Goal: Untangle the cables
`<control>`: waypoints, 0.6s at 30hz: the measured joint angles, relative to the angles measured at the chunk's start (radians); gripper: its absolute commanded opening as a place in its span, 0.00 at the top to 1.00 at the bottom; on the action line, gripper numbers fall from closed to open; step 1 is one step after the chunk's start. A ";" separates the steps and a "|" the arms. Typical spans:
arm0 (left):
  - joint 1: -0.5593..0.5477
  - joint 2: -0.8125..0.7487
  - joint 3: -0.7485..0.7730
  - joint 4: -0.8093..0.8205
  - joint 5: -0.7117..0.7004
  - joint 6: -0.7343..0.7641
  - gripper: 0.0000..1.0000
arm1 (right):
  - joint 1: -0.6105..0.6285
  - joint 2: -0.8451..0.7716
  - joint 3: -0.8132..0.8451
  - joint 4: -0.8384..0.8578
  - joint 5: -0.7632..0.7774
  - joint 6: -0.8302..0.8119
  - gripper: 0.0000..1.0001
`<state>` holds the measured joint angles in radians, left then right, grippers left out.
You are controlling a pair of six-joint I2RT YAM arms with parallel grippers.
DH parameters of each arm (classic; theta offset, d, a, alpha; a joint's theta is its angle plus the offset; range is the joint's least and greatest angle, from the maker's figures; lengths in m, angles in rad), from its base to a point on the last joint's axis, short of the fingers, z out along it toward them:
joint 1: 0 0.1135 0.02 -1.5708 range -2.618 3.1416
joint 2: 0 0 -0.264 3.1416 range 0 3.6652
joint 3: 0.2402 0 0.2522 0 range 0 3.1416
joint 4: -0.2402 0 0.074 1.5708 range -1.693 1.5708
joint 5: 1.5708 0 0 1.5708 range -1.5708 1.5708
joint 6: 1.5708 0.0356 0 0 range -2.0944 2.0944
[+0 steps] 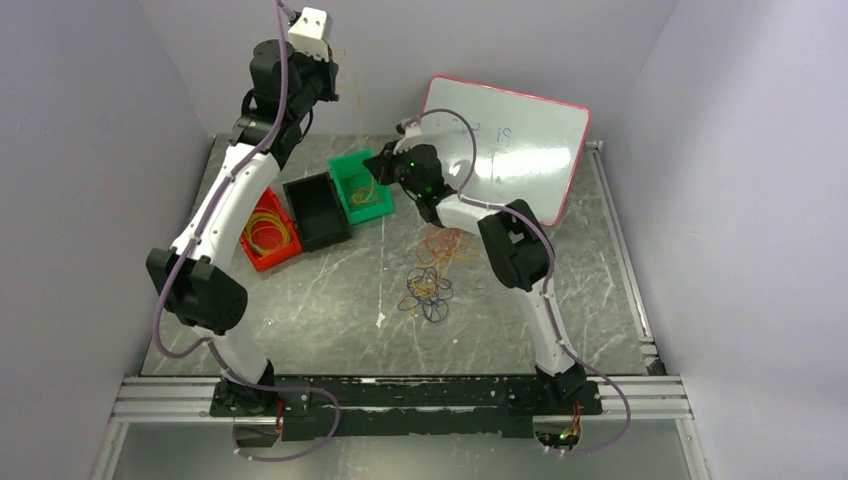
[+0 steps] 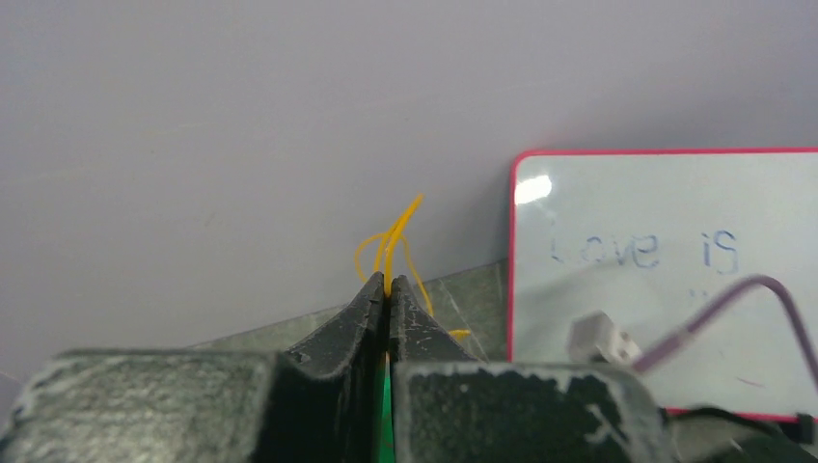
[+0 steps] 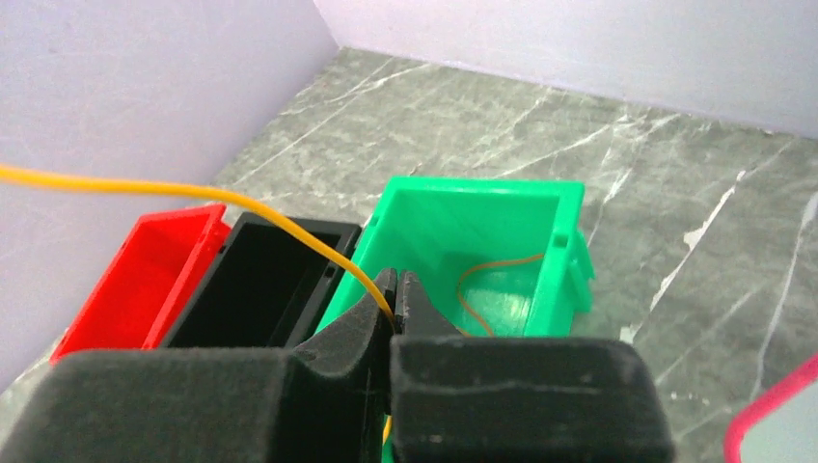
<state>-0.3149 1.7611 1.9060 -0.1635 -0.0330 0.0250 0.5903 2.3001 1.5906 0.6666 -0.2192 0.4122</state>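
Left gripper (image 2: 388,289) and right gripper (image 3: 395,294) each pinching a yellow cable (image 3: 193,191), possibly one strand.
Other cables (image 1: 432,278) heaped at desk (image 1: 330,290) centre: judged light, limp, springy; grasp loose ends, not loops.

Lilac walls (image 1: 90,150) (grey marbled table (image 1: 330,300))

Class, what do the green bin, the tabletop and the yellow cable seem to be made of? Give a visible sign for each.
The green bin: probably moulded plastic; uniform colour, thin smooth walls, slight sheen. The tabletop: grey with white veins, matte; real stone or a printed sheet, cannot tell. The yellow cable: thin smooth strand curving freely, likely plastic or rubber.
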 measured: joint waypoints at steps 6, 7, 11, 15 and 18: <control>0.000 -0.089 -0.125 -0.002 0.054 -0.031 0.93 | -0.002 0.128 0.190 -0.078 -0.003 -0.012 1.00; 0.000 -0.102 -0.155 -0.003 0.057 -0.037 0.93 | -0.002 0.143 0.206 -0.091 -0.005 -0.013 1.00; 0.000 -0.137 -0.261 -0.007 0.057 -0.050 0.93 | 0.002 0.200 0.247 -0.119 -0.014 -0.016 1.00; 0.000 -0.156 -0.326 -0.014 0.055 -0.058 0.93 | 0.010 0.203 0.269 -0.159 -0.015 -0.039 1.00; 0.000 -0.172 -0.359 -0.014 0.051 -0.061 0.93 | 0.023 0.203 0.277 -0.180 -0.004 -0.072 1.00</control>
<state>-0.3149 1.5894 1.5475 -0.1772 0.0177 -0.0357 0.6132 2.5034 1.8675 0.4866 -0.2234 0.3401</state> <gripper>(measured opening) 0.073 0.013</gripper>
